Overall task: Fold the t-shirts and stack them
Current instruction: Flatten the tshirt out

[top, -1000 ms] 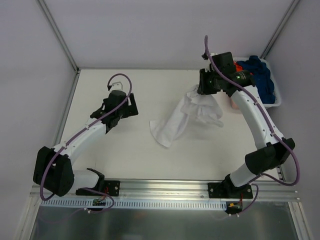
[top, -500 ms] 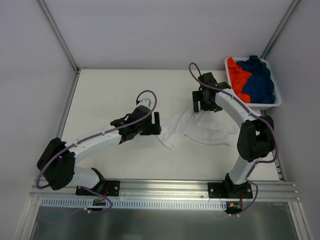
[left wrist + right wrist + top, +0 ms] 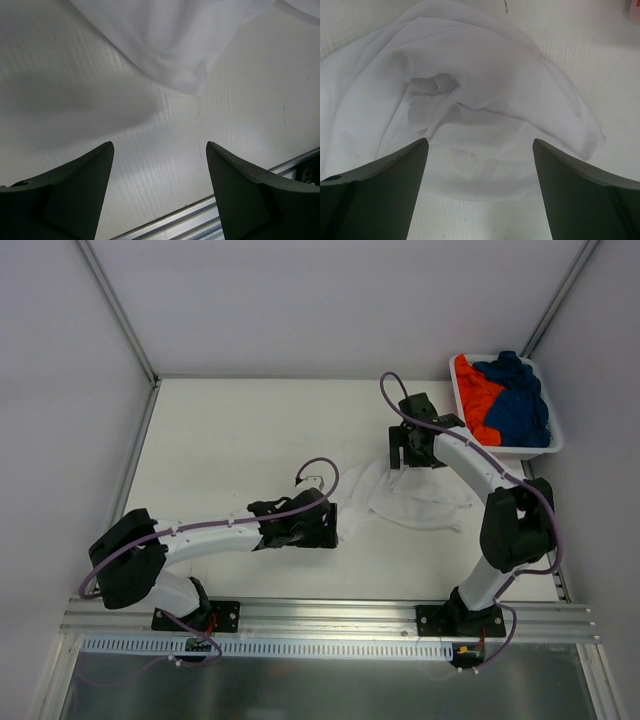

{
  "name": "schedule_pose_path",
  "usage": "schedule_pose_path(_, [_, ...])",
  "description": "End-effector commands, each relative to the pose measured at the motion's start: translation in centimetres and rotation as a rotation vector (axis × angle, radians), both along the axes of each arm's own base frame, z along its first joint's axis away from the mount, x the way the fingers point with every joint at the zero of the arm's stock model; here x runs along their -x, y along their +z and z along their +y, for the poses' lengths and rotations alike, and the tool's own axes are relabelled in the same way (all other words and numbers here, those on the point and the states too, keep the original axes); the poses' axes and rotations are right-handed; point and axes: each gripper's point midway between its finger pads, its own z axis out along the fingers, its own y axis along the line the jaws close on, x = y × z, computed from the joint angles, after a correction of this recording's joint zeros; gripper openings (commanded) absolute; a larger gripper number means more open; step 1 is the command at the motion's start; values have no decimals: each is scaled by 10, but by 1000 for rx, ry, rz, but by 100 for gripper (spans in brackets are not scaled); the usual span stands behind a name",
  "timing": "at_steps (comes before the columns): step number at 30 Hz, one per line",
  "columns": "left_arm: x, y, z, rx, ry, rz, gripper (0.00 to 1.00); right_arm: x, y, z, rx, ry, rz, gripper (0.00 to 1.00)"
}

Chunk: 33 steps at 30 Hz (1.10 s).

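A plain white t-shirt point(image 3: 412, 500) lies crumpled on the table, right of centre. My left gripper point(image 3: 331, 527) is low at its left corner, open, with only bare table between its fingers. In the left wrist view that gripper point(image 3: 160, 150) is just short of the cloth's corner point(image 3: 175, 55). My right gripper point(image 3: 410, 462) hovers open over the shirt's far edge. From the right wrist, the rumpled white shirt point(image 3: 470, 95) fills the space under that gripper point(image 3: 477, 145), and nothing is held. An orange t-shirt point(image 3: 474, 400) and a dark blue t-shirt point(image 3: 518, 400) lie heaped in the basket.
The white plastic basket point(image 3: 556, 443) stands at the back right corner, against the wall. A metal rail point(image 3: 330, 615) runs along the table's near edge, close behind the left gripper and visible as the rail point(image 3: 225, 220) from its wrist.
The right gripper opened and let go of the white shirt, which dropped into a heap on the table. The left arm swung right and nearer, reaching the shirt's left corner.
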Motion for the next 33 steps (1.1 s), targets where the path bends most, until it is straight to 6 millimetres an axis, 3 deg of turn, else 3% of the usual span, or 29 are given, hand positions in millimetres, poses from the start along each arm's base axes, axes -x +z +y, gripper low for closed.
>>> schedule_pose_path(1, [3, -9, -11, 27, 12, 19, 75, 0, 17, -4, -8, -32, -72, 90])
schedule_pose_path(9, [-11, -6, -42, 135, -17, -51, 74, 7, 15, -7, -4, -27, -75, 90])
schedule_pose_path(15, [-21, -17, -63, 178, -51, -88, 73, 8, 18, -6, -21, -24, -96, 90])
schedule_pose_path(21, [-26, -39, -53, 104, 11, -74, 70, 9, 17, -7, -19, -18, -104, 90])
schedule_pose_path(26, [-32, -45, -54, 98, 22, -102, 68, 5, 8, -2, -32, -11, -90, 90])
schedule_pose_path(30, [-34, -47, -50, 64, 39, -103, 50, 4, -7, 6, -69, 1, -67, 89])
schedule_pose_path(33, [-37, -49, -47, 38, 45, -116, 48, 5, -21, 13, -91, 14, -34, 89])
